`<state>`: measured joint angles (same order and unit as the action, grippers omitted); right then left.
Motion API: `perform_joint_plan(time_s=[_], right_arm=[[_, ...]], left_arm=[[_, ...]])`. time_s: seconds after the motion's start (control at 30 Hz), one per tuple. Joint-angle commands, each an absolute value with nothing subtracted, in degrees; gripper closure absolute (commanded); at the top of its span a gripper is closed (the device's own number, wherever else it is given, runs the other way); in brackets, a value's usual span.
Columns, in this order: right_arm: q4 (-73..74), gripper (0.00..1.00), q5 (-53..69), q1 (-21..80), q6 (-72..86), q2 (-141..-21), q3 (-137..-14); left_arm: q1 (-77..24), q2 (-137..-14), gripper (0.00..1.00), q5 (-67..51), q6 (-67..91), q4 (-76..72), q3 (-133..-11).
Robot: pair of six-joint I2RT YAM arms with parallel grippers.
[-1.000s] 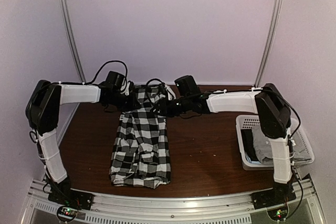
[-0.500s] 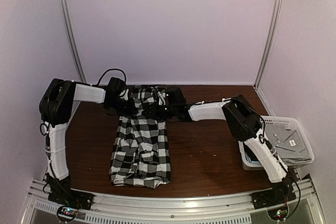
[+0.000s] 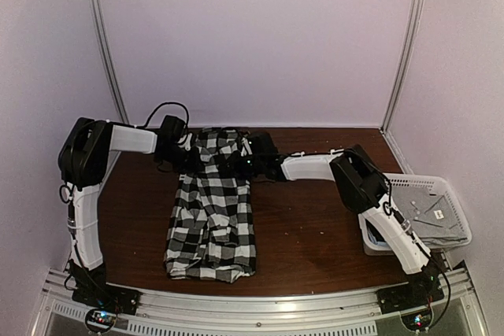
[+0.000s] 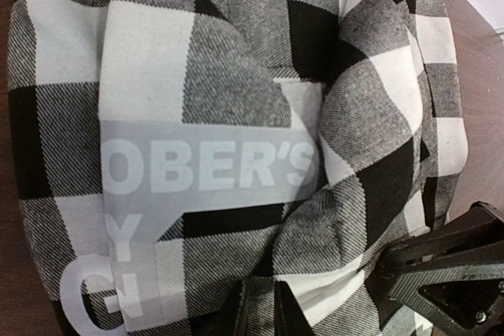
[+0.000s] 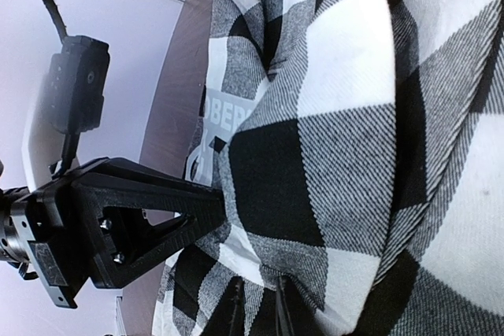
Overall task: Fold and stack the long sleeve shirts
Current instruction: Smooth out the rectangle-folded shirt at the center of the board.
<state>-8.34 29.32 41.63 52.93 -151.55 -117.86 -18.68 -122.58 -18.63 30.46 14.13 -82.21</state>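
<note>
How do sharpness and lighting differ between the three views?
Top external: even, dim, violet-tinted light, glare on the front rail, checked shirt slightly soft. Left wrist: weave and printed label sharp. Right wrist: weave visible, wall washed pale.

The checked shirt (image 3: 211, 218) is black-and-white, the other shirt (image 3: 431, 212) plain grey, the basket (image 3: 441, 182) white, the table (image 3: 307, 226) dark brown.

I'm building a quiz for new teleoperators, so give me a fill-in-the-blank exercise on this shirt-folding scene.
1. The grey shirt lies in the white ___.
2. The checked shirt is spread on the brown ___.
3. The left gripper and right gripper both pinch the ___ shirt.

Missing words: basket; table; checked.
</note>
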Motion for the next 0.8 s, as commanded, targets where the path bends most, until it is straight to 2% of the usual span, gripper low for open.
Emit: perform_joint_plan(time_s=[0.0,0.4,0.57,0.77], right_arm=[[-6.0,0.85,27.6,41.1,52.5,-152.2,-120.9],[0.7,0.84,26.8,41.4,43.0,-144.1,-118.9],[2.1,0.81,24.6,42.0,37.5,-135.0,-110.2],[0.2,0.81,25.7,43.8,35.8,-126.4,-96.3]], left_arm=[[-17.7,-124.1,0.86,-17.1,28.2,15.5,-83.9],[-17.6,-119.4,0.85,-17.3,28.4,17.0,-87.9],[-21.2,-118.7,0.83,-17.6,29.9,13.8,-87.6],[-21.9,-125.1,0.84,-19.9,32.1,11.1,-90.9]])
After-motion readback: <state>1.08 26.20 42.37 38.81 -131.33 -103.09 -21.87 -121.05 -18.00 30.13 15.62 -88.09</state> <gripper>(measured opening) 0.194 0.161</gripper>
